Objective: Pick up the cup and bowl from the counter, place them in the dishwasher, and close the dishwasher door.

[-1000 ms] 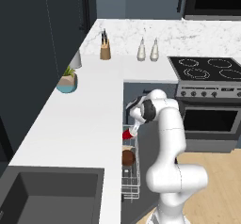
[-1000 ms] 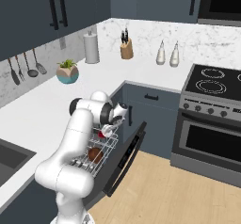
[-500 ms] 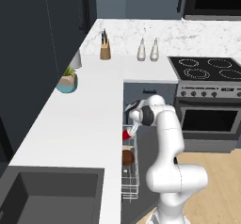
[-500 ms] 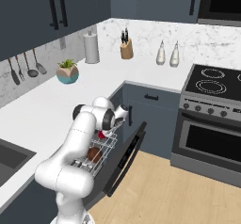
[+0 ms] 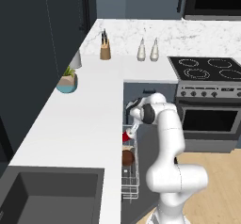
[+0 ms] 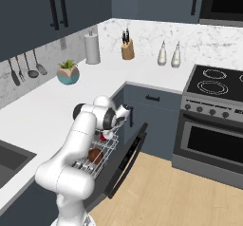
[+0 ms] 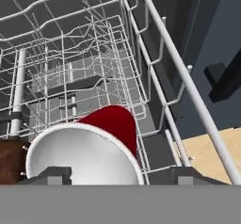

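The red cup (image 7: 113,122) with its white inside lies tilted in the white wire rack (image 7: 84,77) of the open dishwasher. Close above it my gripper (image 7: 121,175) is open, one fingertip (image 7: 188,173) standing clear of the rim. The dark-brown bowl (image 7: 9,162) rests in the rack right beside the cup. From the base, the cup (image 5: 126,136) (image 6: 103,136) shows just under my gripper (image 5: 133,130) (image 6: 108,134), with the bowl (image 5: 128,157) (image 6: 95,155) nearer the robot. The dishwasher door (image 6: 127,158) hangs open below the counter (image 5: 84,124).
A steel oven (image 6: 213,139) with a cooktop stands to the right of the dishwasher. On the counter are a teal plant pot (image 5: 67,83), a knife block (image 5: 105,51), two white shaker bottles (image 5: 147,50) and a paper-towel roll (image 6: 92,48). A sink (image 5: 47,195) lies near the base.
My jaws have opened from shut, and the cup now lies loose in the rack. The arm has barely moved.
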Controlling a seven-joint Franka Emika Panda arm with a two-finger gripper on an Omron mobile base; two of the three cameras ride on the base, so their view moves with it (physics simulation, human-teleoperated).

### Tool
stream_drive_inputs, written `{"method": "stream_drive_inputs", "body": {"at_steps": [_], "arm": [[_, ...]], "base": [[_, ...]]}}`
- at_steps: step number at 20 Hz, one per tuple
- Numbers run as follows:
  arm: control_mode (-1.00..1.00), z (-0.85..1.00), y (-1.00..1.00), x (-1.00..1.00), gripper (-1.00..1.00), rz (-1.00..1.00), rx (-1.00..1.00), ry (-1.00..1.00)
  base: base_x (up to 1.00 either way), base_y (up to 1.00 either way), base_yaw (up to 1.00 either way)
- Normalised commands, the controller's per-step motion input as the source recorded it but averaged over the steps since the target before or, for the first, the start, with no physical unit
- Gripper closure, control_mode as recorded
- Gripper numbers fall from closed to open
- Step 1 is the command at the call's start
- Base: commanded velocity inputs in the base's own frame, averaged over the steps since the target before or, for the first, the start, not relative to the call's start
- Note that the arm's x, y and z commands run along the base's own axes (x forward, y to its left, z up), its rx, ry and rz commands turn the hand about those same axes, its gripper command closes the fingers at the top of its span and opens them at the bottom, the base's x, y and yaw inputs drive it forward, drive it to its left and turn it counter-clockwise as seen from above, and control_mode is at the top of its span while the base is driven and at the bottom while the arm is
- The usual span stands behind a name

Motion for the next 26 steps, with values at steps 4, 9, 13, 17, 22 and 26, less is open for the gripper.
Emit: {"method": "stream_drive_inputs", "body": {"at_steps": [4, 9, 13, 17, 22, 26], "arm": [[-1.0, 0.93, -0.14, -0.67, -1.0, 0.0, 0.02, -0.23], [-1.0, 1.0, 0.0, -0.74, -1.0, 0.0, 0.0, -0.09], [-1.0, 1.0, -0.04, -0.85, -1.0, -0.05, 0.0, -0.05], [-1.0, 0.95, -0.06, -0.81, -1.0, -0.22, -0.03, 0.0], [-1.0, 1.0, -0.06, -0.28, -1.0, -0.28, -0.01, 0.0], [-1.0, 1.0, -0.08, -0.09, -1.0, -0.3, 0.0, -0.08]], "base": [[0.0, 0.0, 0.0], [0.0, 0.0, 0.0], [0.0, 0.0, 0.0], [0.0, 0.0, 0.0], [0.0, 0.0, 0.0], [0.0, 0.0, 0.0]]}}
